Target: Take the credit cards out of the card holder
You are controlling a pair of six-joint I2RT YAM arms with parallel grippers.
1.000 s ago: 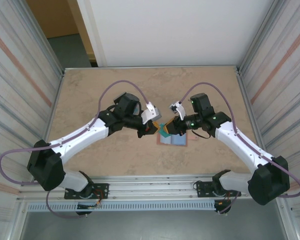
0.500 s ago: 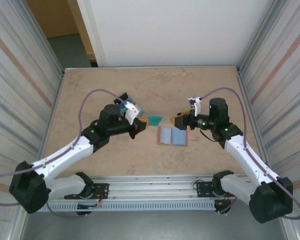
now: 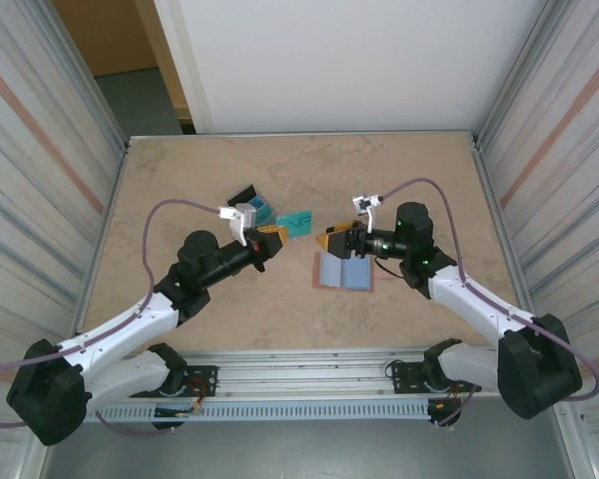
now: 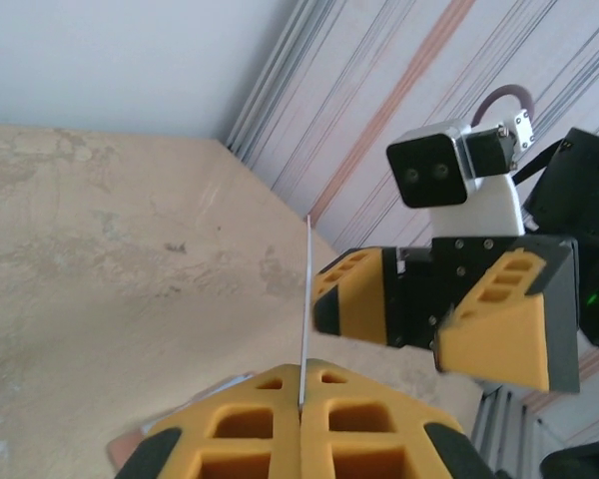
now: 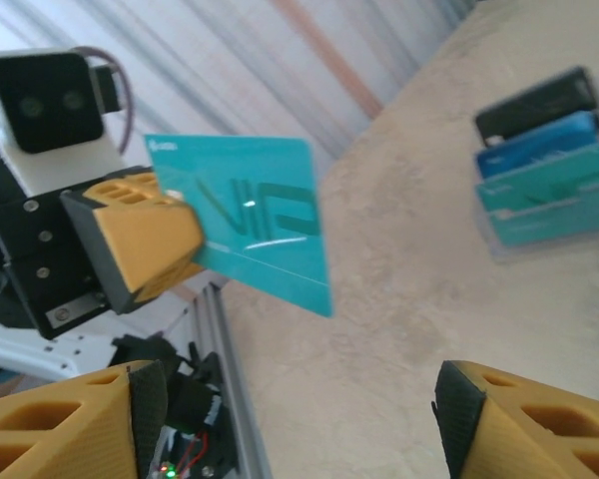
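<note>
So left gripper (image 3: 276, 238) is clamped on one teal card (image 3: 298, 221) by its edge, lifted off the table (image 3: 180, 180); we reckon that's to drop it on the card pile (image 3: 260, 208) at its 11 o'clock. Right gripper (image 3: 329, 242) stands wide, empty. Card holder (image 3: 342, 271) lies open at the right gripper's 5 o'clock, just beside.

We see the beige marbled table (image 3: 180, 180) carrying the open card holder (image 3: 342, 271) right of centre, with piled credit cards (image 3: 252, 205) farther left.

Card pile (image 5: 544, 170) blurry in R wrist view
</note>
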